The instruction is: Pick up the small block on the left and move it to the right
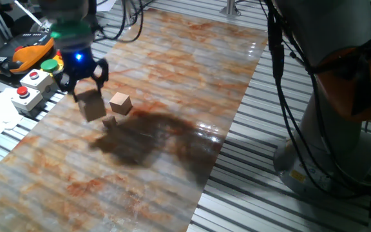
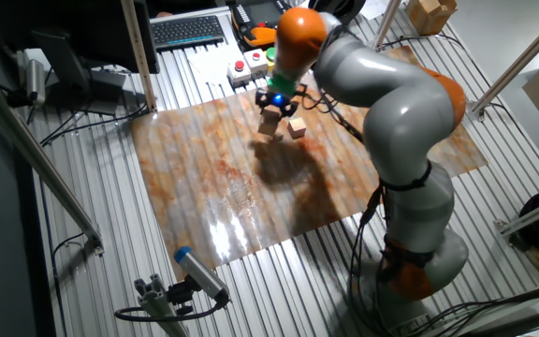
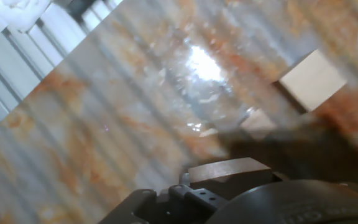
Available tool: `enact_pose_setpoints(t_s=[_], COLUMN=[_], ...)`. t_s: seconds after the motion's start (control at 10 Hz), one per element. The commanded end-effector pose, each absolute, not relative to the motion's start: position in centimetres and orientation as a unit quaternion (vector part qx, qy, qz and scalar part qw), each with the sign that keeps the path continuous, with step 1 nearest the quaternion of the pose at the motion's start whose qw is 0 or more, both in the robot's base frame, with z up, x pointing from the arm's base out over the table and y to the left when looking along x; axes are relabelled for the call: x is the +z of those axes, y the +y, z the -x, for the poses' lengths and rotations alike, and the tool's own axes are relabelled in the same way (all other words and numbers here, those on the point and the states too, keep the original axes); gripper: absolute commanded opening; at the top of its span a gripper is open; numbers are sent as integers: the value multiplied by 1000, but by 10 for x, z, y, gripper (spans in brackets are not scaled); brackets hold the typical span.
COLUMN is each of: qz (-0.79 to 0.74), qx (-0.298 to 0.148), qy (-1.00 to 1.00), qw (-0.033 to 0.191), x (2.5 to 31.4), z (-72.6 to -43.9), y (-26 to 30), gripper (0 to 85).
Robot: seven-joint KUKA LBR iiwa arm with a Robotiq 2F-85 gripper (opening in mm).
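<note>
**The small block: held in the jaws, medium cube to the right**

The small block point(image 1: 92, 106) is in my gripper point(image 1: 82, 80) in the one fixed view, the jaws closed on its upper part, and it looks lifted well above the marbled table point(image 1: 172, 77). The medium cube point(image 1: 120, 103) sits just beside it on the side I need to travel toward, and the tiny cube point(image 1: 109, 120) lies just below, near the block's lower edge. That's the relation I'm watching: the carry has to pass over or around those two.

Switching to the other fixed view: the gripper point(image 2: 276, 101) hangs from the arm with the small block point(image 2: 269, 124) under it and the medium cube point(image 2: 296, 129) close alongside. The block sits slightly tilted in the grip.

Hand view now, blurred. I see the medium cube point(image 3: 311, 79) and what I take to be the tiny cube point(image 3: 258, 122) ahead. The held block itself I can't make out for certain here.
</note>
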State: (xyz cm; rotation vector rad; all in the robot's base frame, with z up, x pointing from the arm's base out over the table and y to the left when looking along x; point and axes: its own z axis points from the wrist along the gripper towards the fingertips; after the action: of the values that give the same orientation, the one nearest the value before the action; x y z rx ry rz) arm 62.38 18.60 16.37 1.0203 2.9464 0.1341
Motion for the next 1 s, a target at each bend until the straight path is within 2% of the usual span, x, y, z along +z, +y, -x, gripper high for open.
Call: enact_pose_setpoints(t_s=[0.0,0.4,0.7,0.8,0.9], qz=[-330,-323,-308,-311,-313], qx=[32,-6,-7,-12,-14], qy=[943,946,951,950,949], qw=[17,30,28,29,30], x=[157,133,120,116,112], z=[-625,-634,-638,-639,-639], y=[257,258,244,239,236], gripper=[0,0,0,170,170])
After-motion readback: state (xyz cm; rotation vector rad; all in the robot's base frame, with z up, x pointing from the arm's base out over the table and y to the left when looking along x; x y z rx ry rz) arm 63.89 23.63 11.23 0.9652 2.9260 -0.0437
